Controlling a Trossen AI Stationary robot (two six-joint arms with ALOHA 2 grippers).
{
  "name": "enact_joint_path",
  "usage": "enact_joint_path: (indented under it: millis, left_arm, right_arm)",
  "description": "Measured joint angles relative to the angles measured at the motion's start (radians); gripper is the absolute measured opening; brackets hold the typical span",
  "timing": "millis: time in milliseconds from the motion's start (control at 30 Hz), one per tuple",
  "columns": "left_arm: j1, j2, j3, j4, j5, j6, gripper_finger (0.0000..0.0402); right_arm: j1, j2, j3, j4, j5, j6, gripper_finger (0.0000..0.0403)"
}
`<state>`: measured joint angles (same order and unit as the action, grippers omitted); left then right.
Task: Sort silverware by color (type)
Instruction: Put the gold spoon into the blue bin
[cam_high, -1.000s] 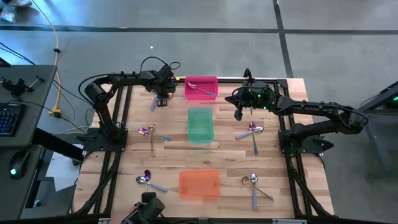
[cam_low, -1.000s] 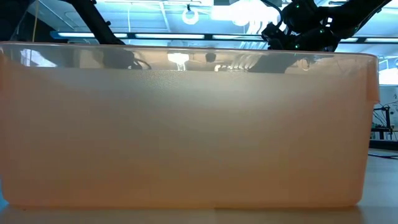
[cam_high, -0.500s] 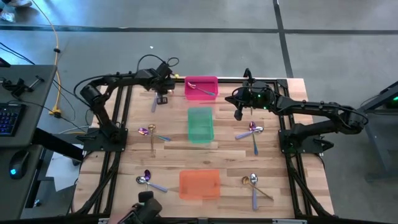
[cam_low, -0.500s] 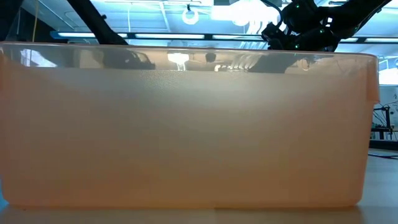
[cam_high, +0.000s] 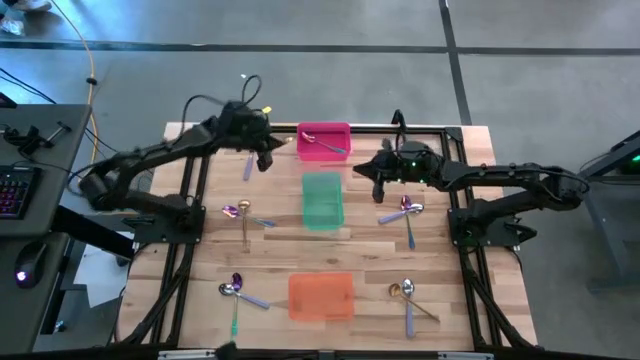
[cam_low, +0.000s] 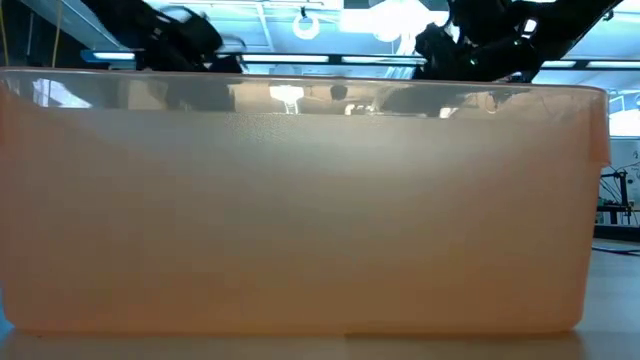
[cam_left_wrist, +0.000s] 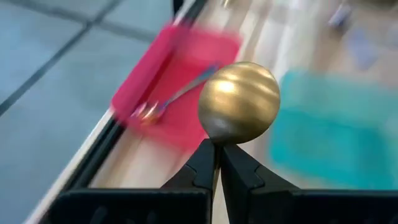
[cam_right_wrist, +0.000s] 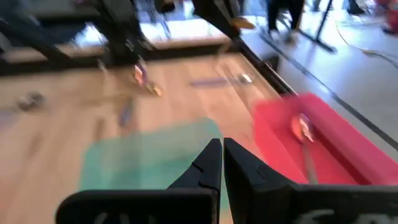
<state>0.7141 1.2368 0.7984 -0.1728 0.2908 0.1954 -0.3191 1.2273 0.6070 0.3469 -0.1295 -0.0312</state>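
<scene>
Left wrist view showed the left gripper (cam_left_wrist: 217, 165) pinched tight on a gold spoon (cam_left_wrist: 239, 102), its round, glossy bowl standing just above the fingertips. Beyond it lay the pink bin (cam_left_wrist: 177, 87), a shallow rectangular tray with a thin iridescent spoon (cam_left_wrist: 174, 96) inside, and beside that the translucent green bin (cam_left_wrist: 333, 127). The right gripper (cam_right_wrist: 222, 163) hung with fingers nearly together and nothing between them, the green bin (cam_right_wrist: 146, 155) just ahead over the pale wooden table (cam_right_wrist: 56, 130).
</scene>
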Motion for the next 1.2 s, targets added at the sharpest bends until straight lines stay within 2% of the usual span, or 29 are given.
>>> enact_joint_path:
  millis: [100,200,300,400,533,667,933,1200]
  left_arm:
    - [-0.075,-0.103,-0.123,0.228,0.027,-0.161,0.0001]
    - [-0.159,-0.171,-0.256,0.497,0.025,-0.306,0.0001]
    - [-0.242,-0.195,-0.363,0.764,-0.036,-0.412,0.0001]
    - [-0.311,-0.196,-0.426,0.930,-0.129,-0.453,0.0001]
    - [-0.391,-0.191,-0.444,0.989,-0.246,-0.448,0.0001]
    - [-0.448,-0.190,-0.444,1.019,-0.323,-0.447,0.0001]
    - [-0.518,-0.190,-0.444,1.063,-0.431,-0.448,0.0001]
    - [-0.546,-0.190,-0.444,1.104,-0.446,-0.454,0.0001]
  right_arm:
    - [0.067,0.075,0.000,0.156,0.003,0.013,0.0009]
    - [0.123,0.166,0.000,0.361,0.053,0.061,0.0034]
    - [0.165,0.251,0.007,0.506,0.154,0.095,0.0076]
    - [0.195,0.314,0.064,0.499,0.268,0.122,0.0123]
    - [0.225,0.400,0.172,0.448,0.341,0.136,0.0173]
    - [0.240,0.470,0.294,0.418,0.377,0.136,0.0196]
    - [0.243,0.559,0.496,0.268,0.385,0.074,0.0183]
    - [0.242,0.605,0.595,0.224,0.380,0.013,0.0148]
